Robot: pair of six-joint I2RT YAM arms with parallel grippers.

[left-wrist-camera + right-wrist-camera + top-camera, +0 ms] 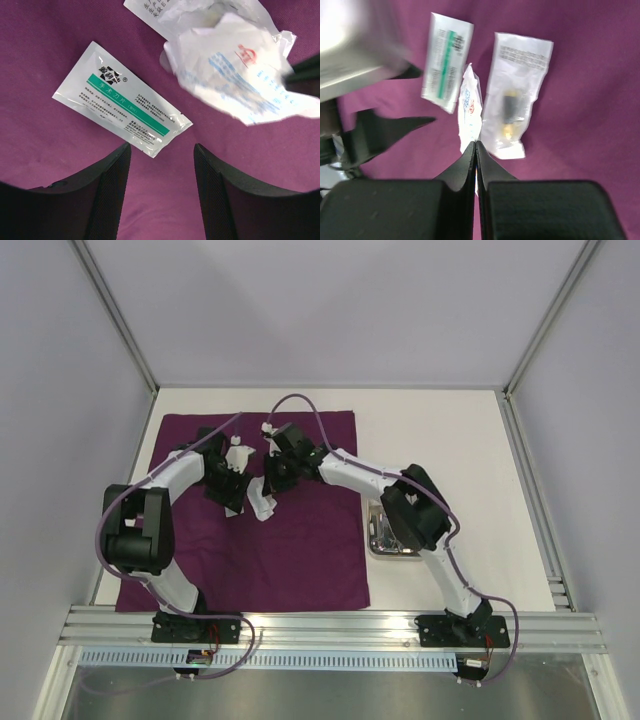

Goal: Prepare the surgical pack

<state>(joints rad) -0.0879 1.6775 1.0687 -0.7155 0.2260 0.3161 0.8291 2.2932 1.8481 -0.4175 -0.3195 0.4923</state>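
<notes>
since the crumpled white packet (469, 107) is only thin printed wrapping, it looks nearly weightless, limp and easily creased, so it will likely flop and twist from whichever edge carries it. the right fingers (462, 172) are pressed flat together on its near edge, and the packet hangs over the purple cloth (300, 560) near the cloth's far middle, between the green-striped packet (446, 62) and the clear packet (517, 100) with a small dark and gold item inside; whether its far end touches the cloth cannot be told. a pinch so close to the rim may slip on the glossy film, so a deeper bite across the sealed edge would probably be safer. the left fingers (112, 187) stand apart, holding nothing, hovering just beside the green-striped packet, which lies flat and offers only a thin edge to pick at. the steel tray (390, 532) sits on the white counter (440, 440) just off the cloth's right edge, partly hidden by the right arm.
</notes>
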